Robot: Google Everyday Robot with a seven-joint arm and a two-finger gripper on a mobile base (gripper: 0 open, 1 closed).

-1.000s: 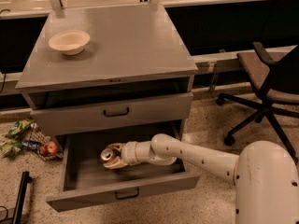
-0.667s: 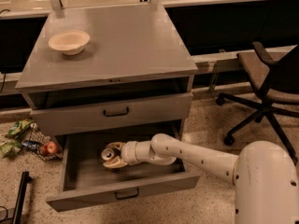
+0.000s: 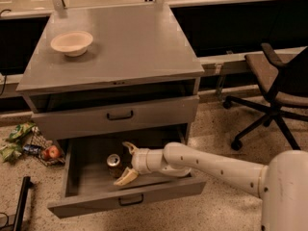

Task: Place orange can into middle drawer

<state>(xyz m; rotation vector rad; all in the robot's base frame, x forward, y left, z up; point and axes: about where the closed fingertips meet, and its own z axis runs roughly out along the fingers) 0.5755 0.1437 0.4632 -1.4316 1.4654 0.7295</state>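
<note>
The orange can (image 3: 114,164) stands upright inside the middle drawer (image 3: 86,205), which is pulled out, near its centre. My gripper (image 3: 126,162) reaches into the drawer from the right, with the white arm behind it. Its cream fingers (image 3: 126,177) are spread open, one behind and one in front of the can's right side. The can sits just at the fingertips, resting on the drawer floor.
The upper drawer front (image 3: 120,115) is shut above the open one. A cream bowl (image 3: 71,43) sits on the cabinet top at the back left. An office chair (image 3: 276,88) stands to the right. Snack bags and an apple (image 3: 52,152) lie on the floor at left.
The gripper was closed around the can; its fingers have now spread apart and the can stands free in the drawer. The arm has drawn back a little.
</note>
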